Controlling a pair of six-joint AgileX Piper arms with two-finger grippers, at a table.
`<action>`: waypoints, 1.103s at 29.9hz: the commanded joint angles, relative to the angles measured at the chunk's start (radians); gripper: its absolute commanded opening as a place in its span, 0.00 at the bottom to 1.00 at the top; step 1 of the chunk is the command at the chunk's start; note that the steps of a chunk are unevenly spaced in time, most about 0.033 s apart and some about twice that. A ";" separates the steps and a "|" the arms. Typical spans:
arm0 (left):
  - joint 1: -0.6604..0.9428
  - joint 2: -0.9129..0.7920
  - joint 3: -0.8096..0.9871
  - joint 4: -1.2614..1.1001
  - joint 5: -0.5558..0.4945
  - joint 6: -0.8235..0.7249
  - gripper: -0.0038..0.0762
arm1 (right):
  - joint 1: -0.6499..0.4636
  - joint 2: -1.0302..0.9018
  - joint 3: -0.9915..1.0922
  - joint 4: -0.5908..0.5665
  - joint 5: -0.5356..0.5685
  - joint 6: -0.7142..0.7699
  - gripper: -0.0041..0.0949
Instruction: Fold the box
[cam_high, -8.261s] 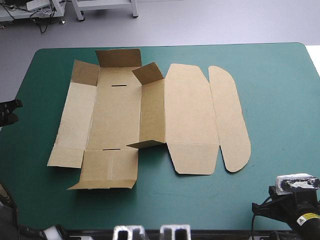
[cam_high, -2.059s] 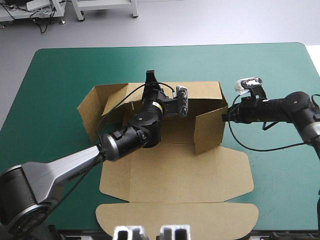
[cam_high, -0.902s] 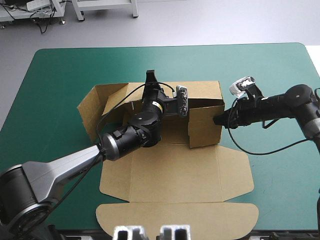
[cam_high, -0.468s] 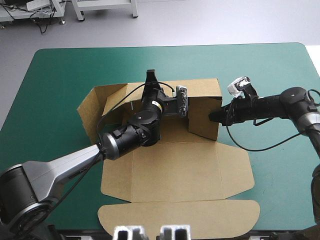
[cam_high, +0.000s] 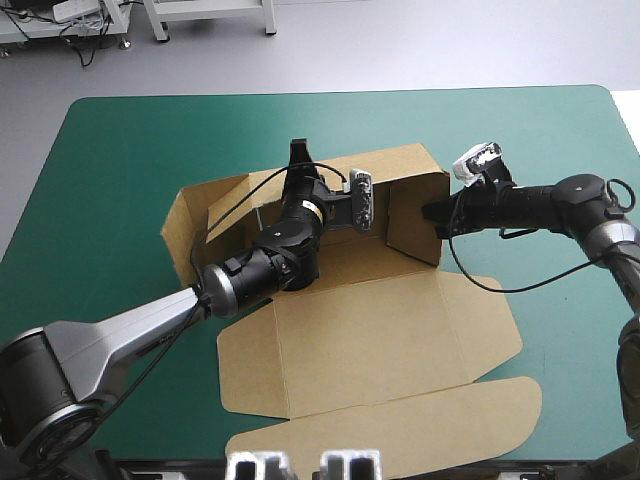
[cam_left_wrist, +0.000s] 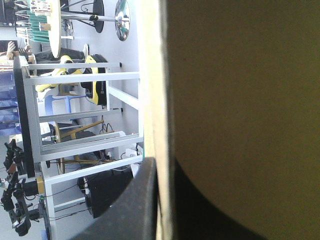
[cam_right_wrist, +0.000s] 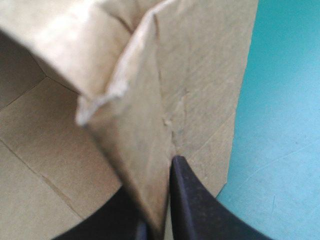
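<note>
Right wrist view: right hand (cam_right_wrist: 159, 200) pinches box (cam_right_wrist: 195, 75) wall; left hand (cam_left_wrist: 162, 200) likewise.

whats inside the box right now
The left gripper reaches inside the box, shut on its far wall; the right gripper pinches the right-hand wall. Bare brown floor shows near that wall. The floor under the left arm is covered.
</note>
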 joint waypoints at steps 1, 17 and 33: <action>-0.023 -0.020 -0.009 -0.069 -0.120 -0.004 0.05 | 0.041 -0.014 -0.016 0.051 0.016 -0.002 0.04; -0.023 -0.020 -0.011 -0.067 -0.131 -0.068 0.67 | 0.045 -0.015 -0.016 -0.014 -0.009 0.037 0.04; -0.183 -0.206 -0.011 0.304 -0.128 -0.393 0.63 | 0.045 -0.015 -0.016 -0.072 -0.030 0.116 0.04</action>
